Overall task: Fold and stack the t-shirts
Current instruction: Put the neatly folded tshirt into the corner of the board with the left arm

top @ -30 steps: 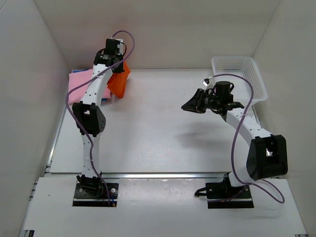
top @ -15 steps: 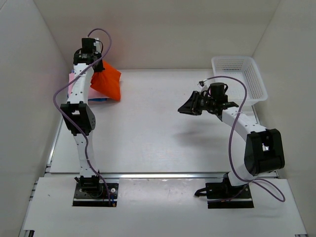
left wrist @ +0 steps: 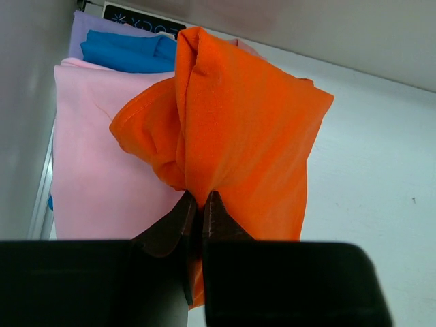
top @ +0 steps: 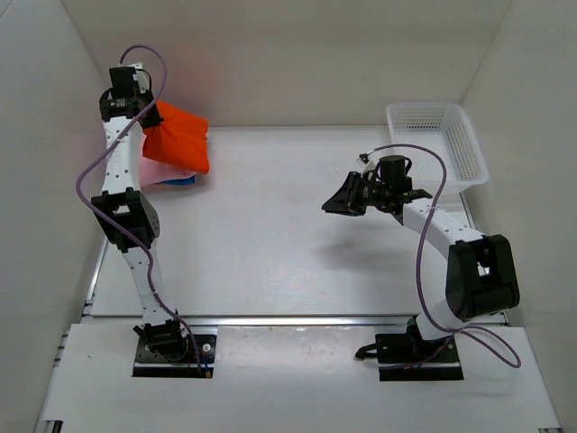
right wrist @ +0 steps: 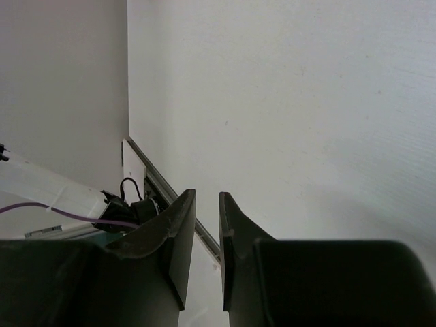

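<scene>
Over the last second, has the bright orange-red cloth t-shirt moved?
Yes. The orange-red t-shirt, pinched in the left gripper, swung left, away from the white mesh basket.

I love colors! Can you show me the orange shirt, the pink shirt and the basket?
orange shirt [left wrist: 238,129]: left wrist view, middle of the bunched cloth.
pink shirt [left wrist: 88,163]: left wrist view, flat middle.
basket [top: 471,149]: top view, right wall.

Blue t-shirt [left wrist: 126,51] mostly hidden under pink t-shirt [left wrist: 88,136], orange t-shirt [left wrist: 238,122].
</scene>
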You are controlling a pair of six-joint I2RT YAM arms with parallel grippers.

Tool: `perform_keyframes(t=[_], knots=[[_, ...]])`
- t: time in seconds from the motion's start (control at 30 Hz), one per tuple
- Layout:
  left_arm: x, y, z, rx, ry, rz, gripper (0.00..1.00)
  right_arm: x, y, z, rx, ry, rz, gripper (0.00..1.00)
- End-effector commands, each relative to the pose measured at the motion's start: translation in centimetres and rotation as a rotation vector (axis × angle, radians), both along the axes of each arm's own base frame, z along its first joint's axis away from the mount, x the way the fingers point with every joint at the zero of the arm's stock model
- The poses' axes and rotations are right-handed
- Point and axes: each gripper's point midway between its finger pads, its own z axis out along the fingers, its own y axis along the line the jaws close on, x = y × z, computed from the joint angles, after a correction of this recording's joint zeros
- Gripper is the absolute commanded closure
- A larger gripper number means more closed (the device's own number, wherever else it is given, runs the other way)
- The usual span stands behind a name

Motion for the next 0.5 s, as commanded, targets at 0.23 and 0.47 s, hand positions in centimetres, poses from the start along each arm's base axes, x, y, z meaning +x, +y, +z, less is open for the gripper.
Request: perform_keyframes(t=[0.23,0.47], knots=[[-0.3,2.7,6.6,-0.035,-0.18,0.031,1.0,-0.1,0.9,-0.2,0.013,-0.008,0.028,0.82],[0.3,6.2,3.0,-0.046,-0.133,0.091,1.0,-0.7,1.3,-1.2,0.0,0.012,0.039,0.82]])
